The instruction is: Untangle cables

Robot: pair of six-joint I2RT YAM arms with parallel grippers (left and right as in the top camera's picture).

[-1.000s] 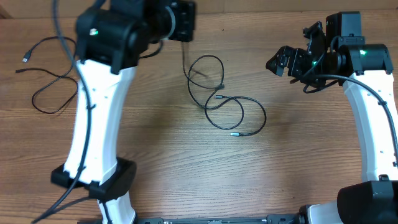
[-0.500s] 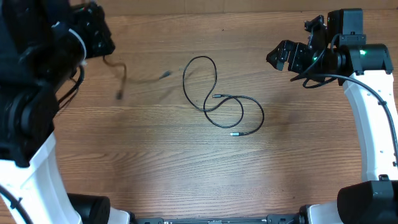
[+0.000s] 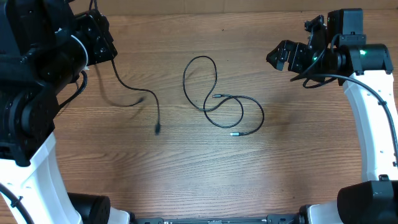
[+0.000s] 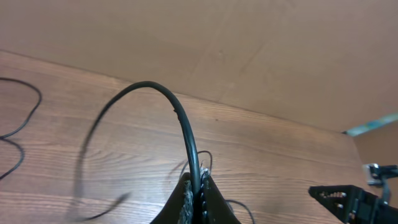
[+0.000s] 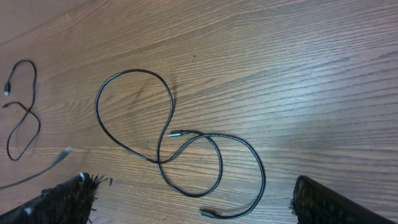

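Across wood-grain table point(image 3: 186, 180), thin black cables point(image 3: 230, 97); tan wall point(image 4: 249, 37) behind.

Wooden table point(image 3: 186, 174), brown with the grain running left-right, fills the overhead frame. In the left wrist view, a plain tan backdrop panel point(image 4: 249, 37) spans the top, with a faint seam. Teal strip point(image 4: 373, 123) at the right edge, blurry.

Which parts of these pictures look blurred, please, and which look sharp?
Overhead: the held cable is smeared, its free end a soft blob; the looped cable is crisp. Left wrist: the held cable is sharp where the left end effector pinches it, ghosted lower left. Right wrist: the looped cable is sharp, a pale streak lower left blurred.
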